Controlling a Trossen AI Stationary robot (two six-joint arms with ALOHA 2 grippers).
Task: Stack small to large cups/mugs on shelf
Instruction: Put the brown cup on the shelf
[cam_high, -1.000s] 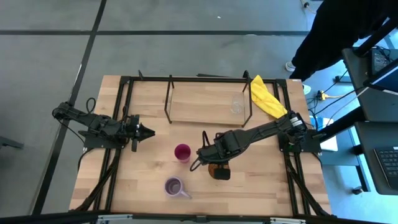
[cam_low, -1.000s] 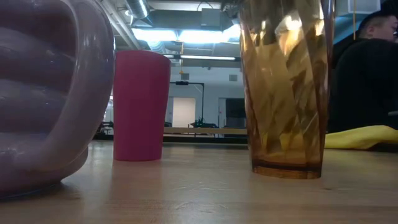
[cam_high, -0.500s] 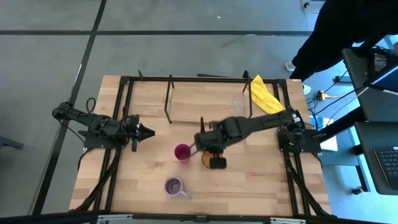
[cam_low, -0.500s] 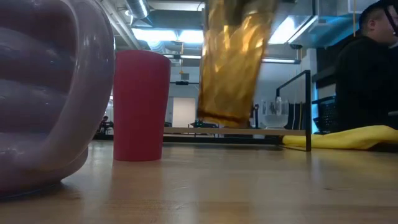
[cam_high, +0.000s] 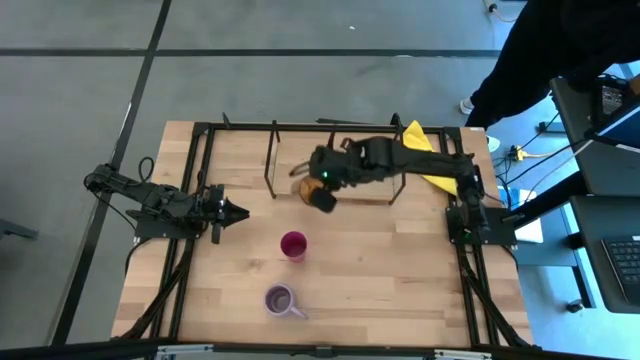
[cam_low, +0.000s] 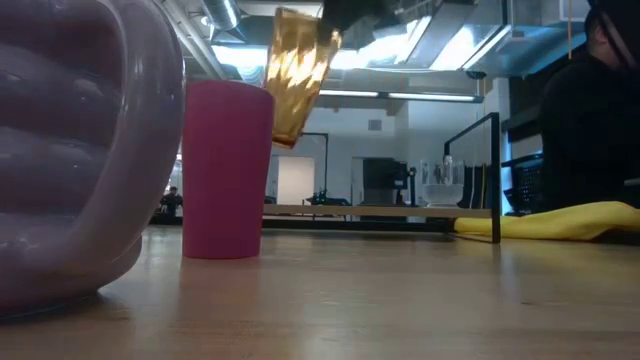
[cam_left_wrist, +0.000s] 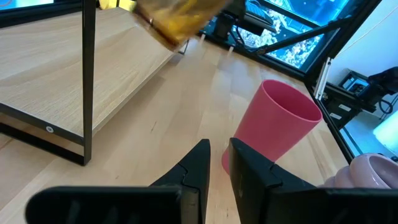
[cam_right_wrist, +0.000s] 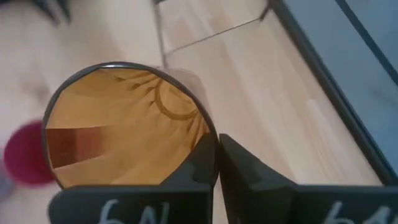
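1. the right gripper (cam_high: 322, 196) has its fingers pinched over the rim of the amber tumbler (cam_low: 297, 75), one finger inside the wall and one outside. the tumbler hangs tilted in the air, above the near left part of the shelf (cam_high: 272, 160). a grip on a thin rim alone looks weak to me; a quick swing could let the cup turn or slip free.
2. the shelf's thin black rods stand just beside the tumbler. if the arm drops while the cup is tilted, its base may catch a rod or the board's edge and knock the cup loose.
3. the small clear glass (cam_high: 381, 166) stands on the right part of the shelf board. the tumbler belongs at the far end from it; set too near, it would crowd the 2 cups yet to come.
4. the magenta cup (cam_high: 293, 245) and the lavender mug (cam_high: 281, 299) wait on the table, well apart from the shelf.
5. the left gripper (cam_high: 232, 212) rests at the table's left, fingers nearly closed on nothing.
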